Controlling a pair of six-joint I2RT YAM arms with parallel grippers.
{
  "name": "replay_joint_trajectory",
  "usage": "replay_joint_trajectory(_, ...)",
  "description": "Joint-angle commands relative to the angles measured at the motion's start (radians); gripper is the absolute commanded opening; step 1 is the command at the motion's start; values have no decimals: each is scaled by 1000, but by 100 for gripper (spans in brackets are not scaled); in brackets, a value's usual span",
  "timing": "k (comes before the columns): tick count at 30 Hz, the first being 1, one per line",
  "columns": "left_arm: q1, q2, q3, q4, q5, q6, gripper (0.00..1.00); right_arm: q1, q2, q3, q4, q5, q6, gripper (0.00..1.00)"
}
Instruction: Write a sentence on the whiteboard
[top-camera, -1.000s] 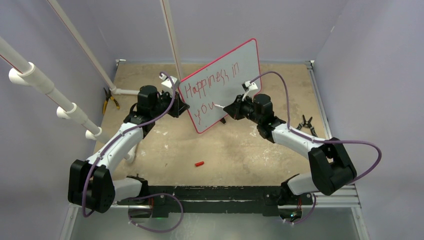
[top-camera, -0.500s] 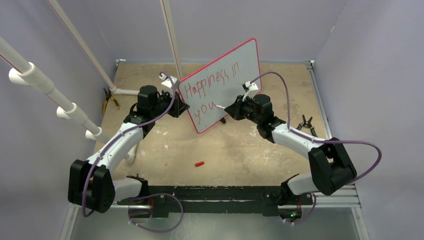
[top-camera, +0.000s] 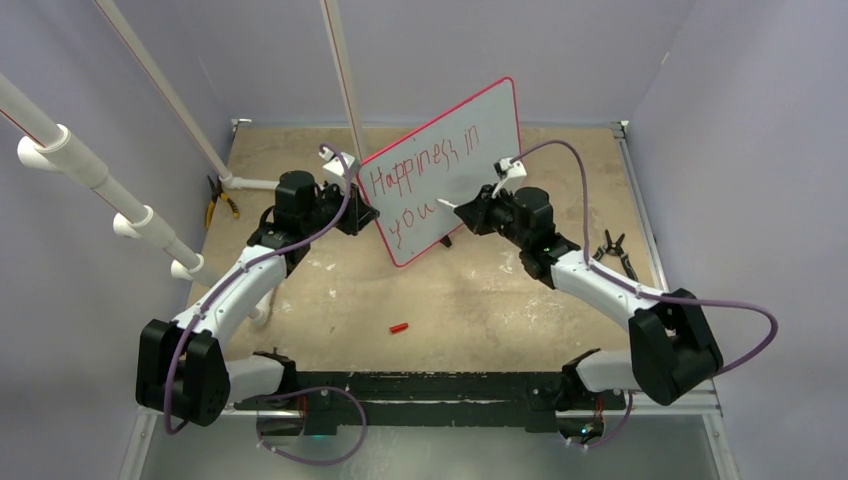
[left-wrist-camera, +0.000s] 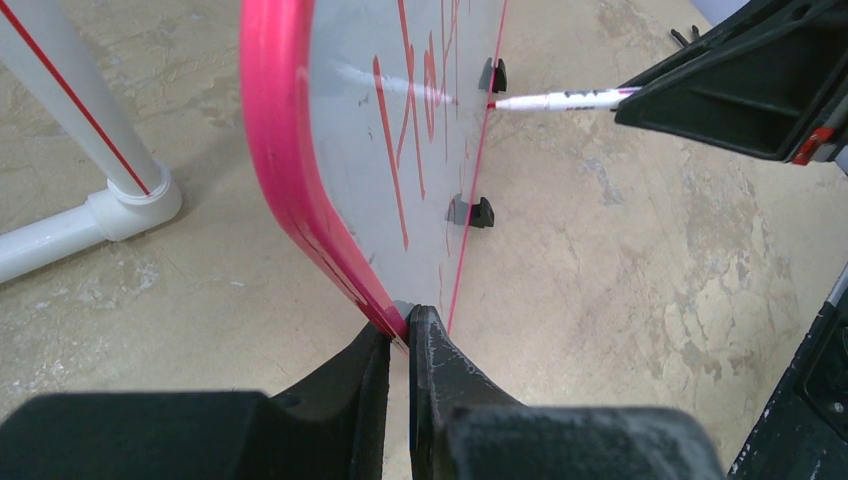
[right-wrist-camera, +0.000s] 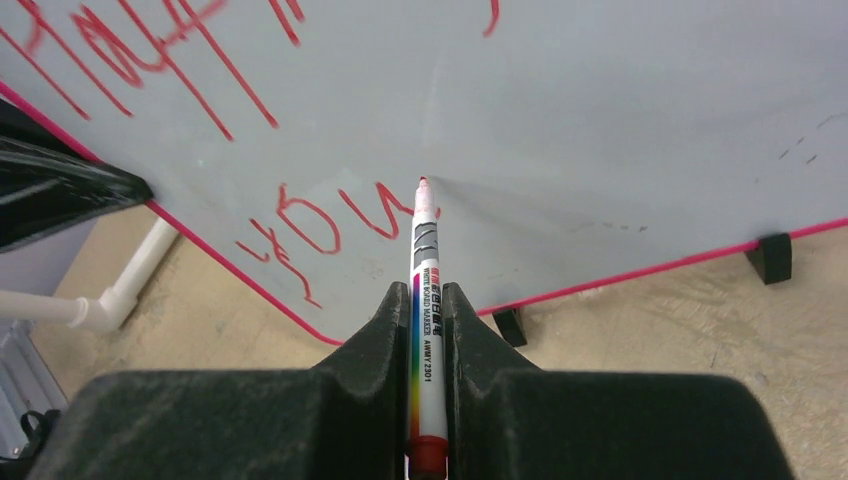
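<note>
- Our left fingers (left-wrist-camera: 435, 350) still pinch the red-rimmed pale whiteboard's (left-wrist-camera: 350, 120) edge.
- Our right fingers (right-wrist-camera: 470, 330) clamp a white marker (right-wrist-camera: 426, 265), its tip near the end of the red word 'you'.

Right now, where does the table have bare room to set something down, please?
The widest bare patch lies between the whiteboard and the arm bases, save a small red cap. The table's far right corner is also bare. It is crowded at the whiteboard, where the left gripper clamps its edge and the right gripper holds a marker.
</note>
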Motion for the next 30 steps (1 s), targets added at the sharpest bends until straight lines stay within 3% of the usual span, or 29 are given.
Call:
replay_joint_trajectory(1,-21,4,9,-24,23,37,0,-1,-47,18,63,9,-6,0)
replay_joint_trajectory(12,-21,6,9,-24,22,35,0,-1,22,66,106,-74,-3,0)
replay_joint_trajectory(21,-21,8,11,-24,23,37,0,-7,28,56,79,21,20,0)
replay_joint_trajectory(30,-21,8,9,-24,23,36,0,-20,46,30,63,15,22,0)
